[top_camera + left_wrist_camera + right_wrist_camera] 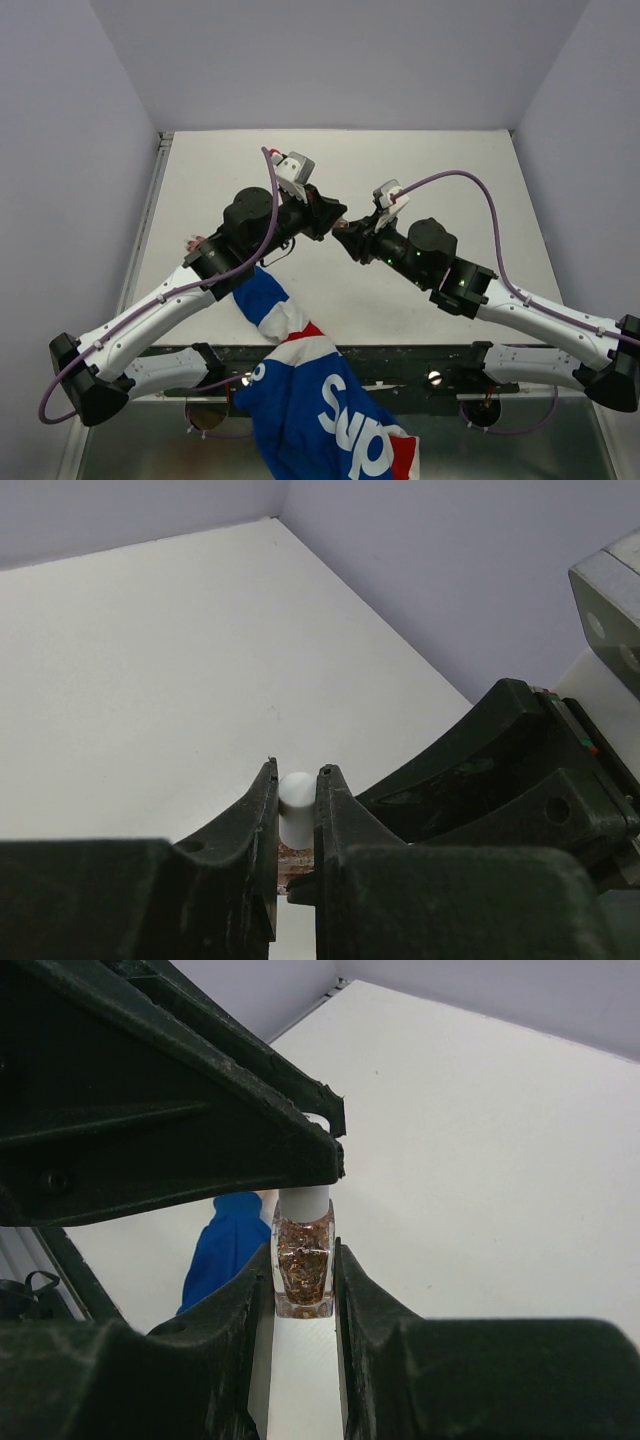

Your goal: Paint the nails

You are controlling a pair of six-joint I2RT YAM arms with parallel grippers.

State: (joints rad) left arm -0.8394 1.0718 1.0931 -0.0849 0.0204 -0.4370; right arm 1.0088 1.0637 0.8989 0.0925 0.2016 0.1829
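My left gripper (296,777) is shut on the pale cap (296,805) of the polish bottle. My right gripper (304,1256) is shut on the clear glass body of the bottle (303,1270), which holds reddish glitter polish. In the top view the two grippers, left (336,217) and right (346,234), meet tip to tip above the table's middle. A hand (196,242) in a blue, white and red sleeve (285,318) lies under my left arm. Only its fingertips peek out, and the nails are too small to make out.
The white table (440,170) is boxed in by grey walls at the back and both sides. The sleeved arm reaches in from the near edge across the black base rail (400,360). The blue sleeve also shows in the right wrist view (225,1245).
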